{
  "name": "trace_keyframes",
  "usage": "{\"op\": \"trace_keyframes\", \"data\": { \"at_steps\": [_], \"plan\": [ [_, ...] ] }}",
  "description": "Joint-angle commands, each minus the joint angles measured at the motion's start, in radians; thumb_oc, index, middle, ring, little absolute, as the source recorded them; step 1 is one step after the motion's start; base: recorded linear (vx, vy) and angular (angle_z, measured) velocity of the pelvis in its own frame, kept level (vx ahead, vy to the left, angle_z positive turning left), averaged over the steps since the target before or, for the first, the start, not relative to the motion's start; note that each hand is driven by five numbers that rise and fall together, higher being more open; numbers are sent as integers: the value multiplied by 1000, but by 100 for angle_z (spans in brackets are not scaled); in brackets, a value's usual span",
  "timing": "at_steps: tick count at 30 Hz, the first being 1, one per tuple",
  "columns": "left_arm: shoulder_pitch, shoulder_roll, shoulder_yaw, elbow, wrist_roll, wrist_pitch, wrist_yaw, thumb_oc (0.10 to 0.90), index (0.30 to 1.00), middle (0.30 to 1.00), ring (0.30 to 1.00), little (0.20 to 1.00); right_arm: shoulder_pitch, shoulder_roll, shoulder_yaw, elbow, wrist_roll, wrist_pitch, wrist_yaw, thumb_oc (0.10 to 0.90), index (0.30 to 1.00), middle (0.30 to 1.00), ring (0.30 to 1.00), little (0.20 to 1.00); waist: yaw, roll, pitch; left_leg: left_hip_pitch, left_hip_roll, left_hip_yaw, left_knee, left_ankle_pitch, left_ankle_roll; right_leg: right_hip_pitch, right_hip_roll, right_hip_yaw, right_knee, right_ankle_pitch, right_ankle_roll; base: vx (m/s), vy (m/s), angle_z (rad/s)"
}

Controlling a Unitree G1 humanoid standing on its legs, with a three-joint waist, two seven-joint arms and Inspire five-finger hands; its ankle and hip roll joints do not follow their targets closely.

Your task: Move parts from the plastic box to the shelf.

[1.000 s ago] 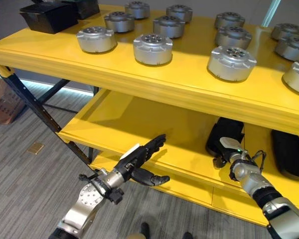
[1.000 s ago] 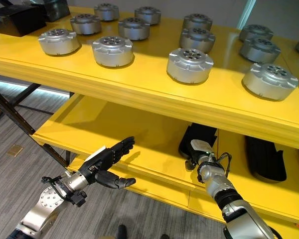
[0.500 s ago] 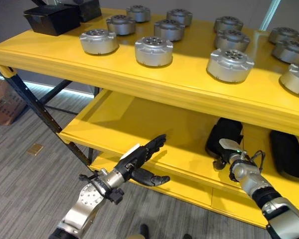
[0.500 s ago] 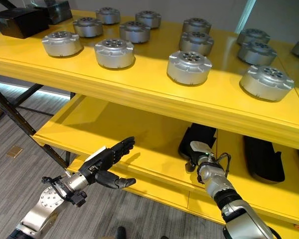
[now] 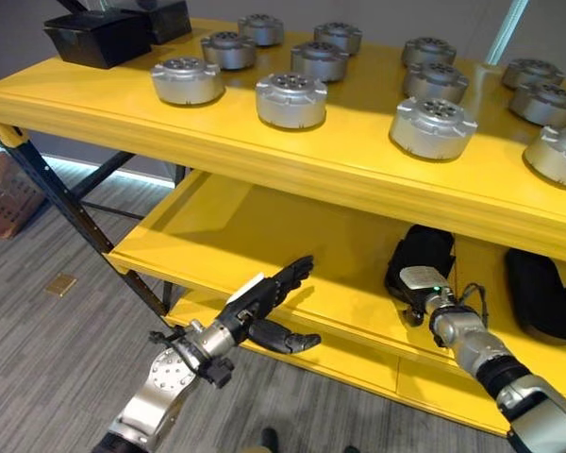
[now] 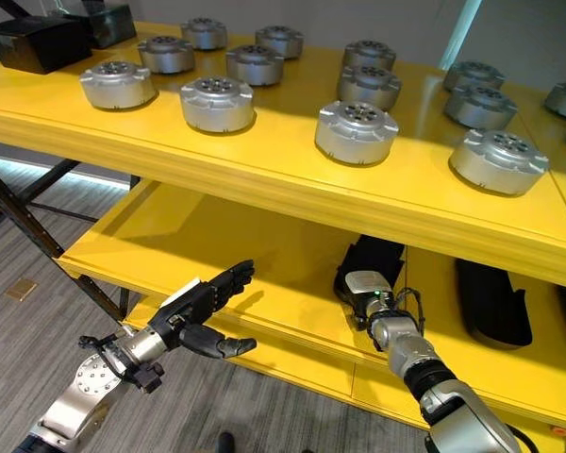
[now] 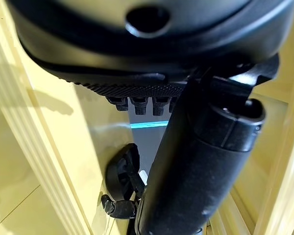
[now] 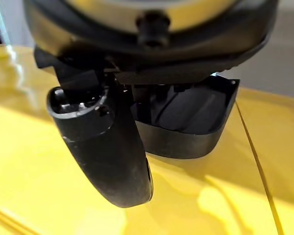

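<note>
yellow shelf (image 6: 264,179) | at least fourteen silver parts (image 6: 357,130) | left hand (image 5: 255,311) fingers straight | right hand (image 6: 366,293) grip unclear

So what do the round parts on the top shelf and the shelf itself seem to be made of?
Round parts: probably cast or machined metal, matte silver with soft highlights. Shelf: glossy yellow surface that reflects light; the material under it cannot be told.

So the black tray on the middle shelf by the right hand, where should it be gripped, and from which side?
Probably by its near rim, coming from the open front of the shelf. The black tray lies flat with a shallow raised lip facing the right hand, and the top shelf overhead blocks a reach from above.
</note>
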Motion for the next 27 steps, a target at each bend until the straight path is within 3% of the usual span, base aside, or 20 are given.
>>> {"op": "trace_keyframes", "data": {
  "at_steps": [1,16,22,27],
  "plan": [
    [-81,-54,29,-64,-35,-126,-17,900,1000,1000,1000,1000,-18,-22,112,53,-40,-55,76,900,1000,1000,1000,1000,31,4,-1,25,46,81,43,-148,3,-77,-28,7,82,-48,51,0,0,0],
    [-83,-56,40,-67,-26,-121,-33,900,1000,1000,1000,1000,13,-11,127,113,-56,-62,64,900,1000,1000,1000,1000,44,-8,6,18,50,76,48,-148,3,-75,-27,4,76,-43,54,0,-2,0],
    [-77,-56,44,-74,-25,-116,-34,900,1000,1000,1000,1000,19,-13,126,106,-51,-94,62,900,1000,1000,1000,1000,46,-10,8,17,52,75,49,-148,3,-72,-26,2,74,-43,54,0,0,0],
    [-69,-56,52,-74,-22,-120,-38,900,1000,1000,1000,1000,40,-21,137,37,-19,-169,98,900,1000,1000,1000,1000,42,-15,10,18,53,76,49,-146,2,-73,-25,5,73,-42,54,0,0,0]
  ]
}}
